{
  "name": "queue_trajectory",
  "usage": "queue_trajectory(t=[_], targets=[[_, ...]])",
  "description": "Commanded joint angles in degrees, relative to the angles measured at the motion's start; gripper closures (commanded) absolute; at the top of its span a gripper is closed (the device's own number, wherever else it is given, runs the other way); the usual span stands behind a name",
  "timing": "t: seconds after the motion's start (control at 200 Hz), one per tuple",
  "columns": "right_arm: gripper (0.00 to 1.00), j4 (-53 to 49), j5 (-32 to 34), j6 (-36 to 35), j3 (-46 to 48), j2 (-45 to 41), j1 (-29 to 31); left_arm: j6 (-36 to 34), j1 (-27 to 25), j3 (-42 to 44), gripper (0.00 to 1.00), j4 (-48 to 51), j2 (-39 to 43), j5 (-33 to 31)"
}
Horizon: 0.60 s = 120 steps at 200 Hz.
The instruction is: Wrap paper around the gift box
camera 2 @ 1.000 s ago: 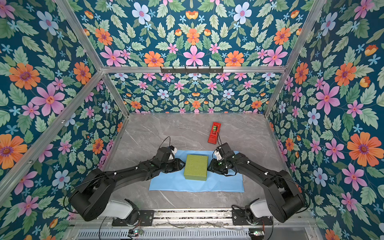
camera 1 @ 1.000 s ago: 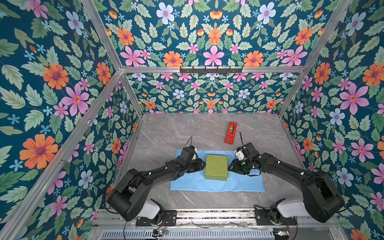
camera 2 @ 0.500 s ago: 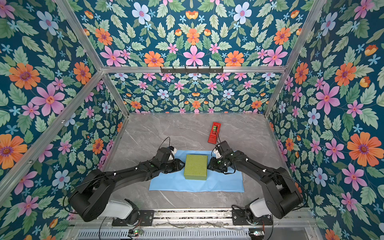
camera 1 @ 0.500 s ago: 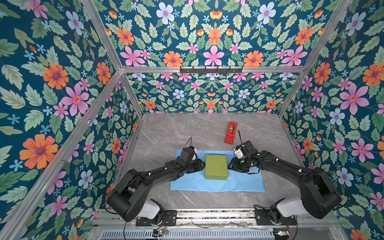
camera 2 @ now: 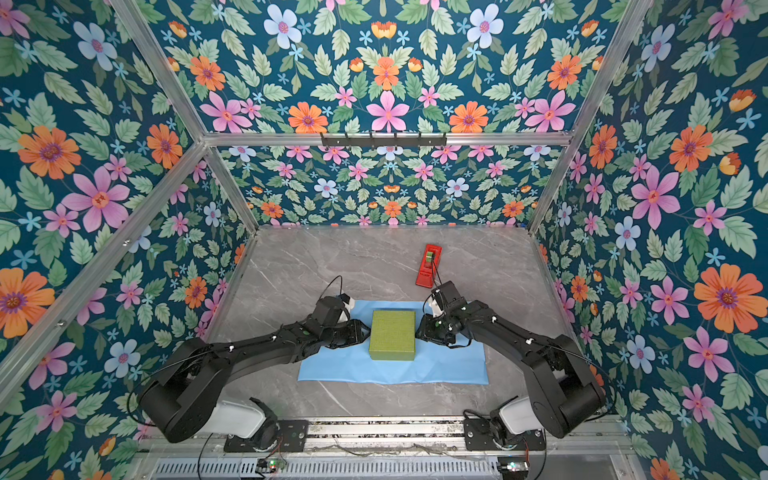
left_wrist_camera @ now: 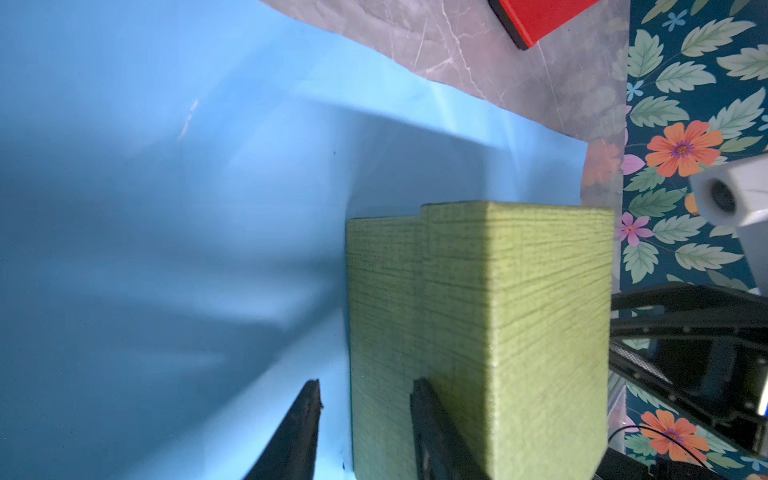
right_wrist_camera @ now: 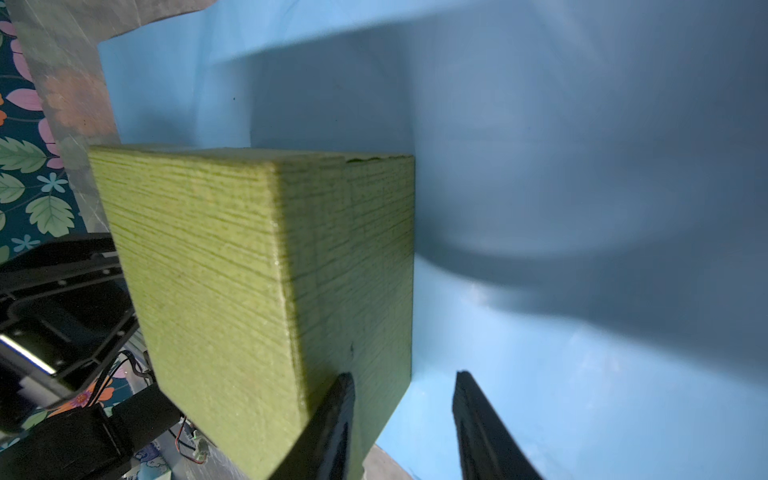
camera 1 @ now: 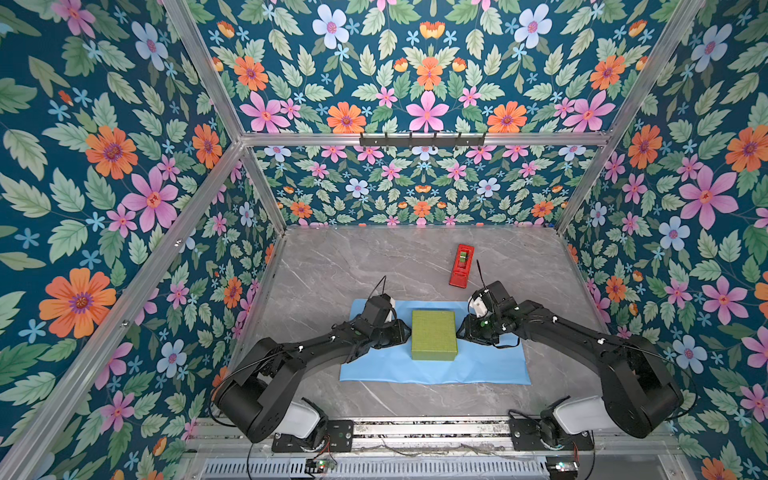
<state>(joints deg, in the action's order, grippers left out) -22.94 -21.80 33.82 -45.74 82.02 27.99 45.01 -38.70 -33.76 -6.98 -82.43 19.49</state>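
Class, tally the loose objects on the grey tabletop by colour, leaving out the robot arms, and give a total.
Green: 1, the gift box
Light blue: 1, the paper
Red: 1, the tape dispenser
Total: 3

Top views bright, evenly lit, sharp throughout. Wrist views dimmer: broad soft shadow over paper [left_wrist_camera: 166,208] ahead of left end effector [left_wrist_camera: 366,384] and right end effector [right_wrist_camera: 404,376]. Gift box [left_wrist_camera: 519,311] texture smeared, streaky. Fingers [right_wrist_camera: 478,428] close, soft-edged. Tabletop [left_wrist_camera: 519,75] faintly mirrors floral wall.
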Motion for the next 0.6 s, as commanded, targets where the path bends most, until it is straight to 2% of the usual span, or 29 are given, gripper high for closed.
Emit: queue_trajectory(t=[0.0,0.5,0.595], targets=[[0.58,0.66,0.16,-0.78,-0.32,-0.28,-0.1,0.08,-0.15,-0.34,0.59,-1.54,-0.11,1.35],[0.56,0.0,0.77,-1.5,-0.69,0.45,-1.25,-0.32,-0.15,-0.83,0.56,-0.17,-0.21,-1.2],[0.54,-1.64,1.67,-2.04,-0.58,-0.08,-2.5,-0.39,-0.15,-0.95,0.5,0.74,0.44,-2.72]])
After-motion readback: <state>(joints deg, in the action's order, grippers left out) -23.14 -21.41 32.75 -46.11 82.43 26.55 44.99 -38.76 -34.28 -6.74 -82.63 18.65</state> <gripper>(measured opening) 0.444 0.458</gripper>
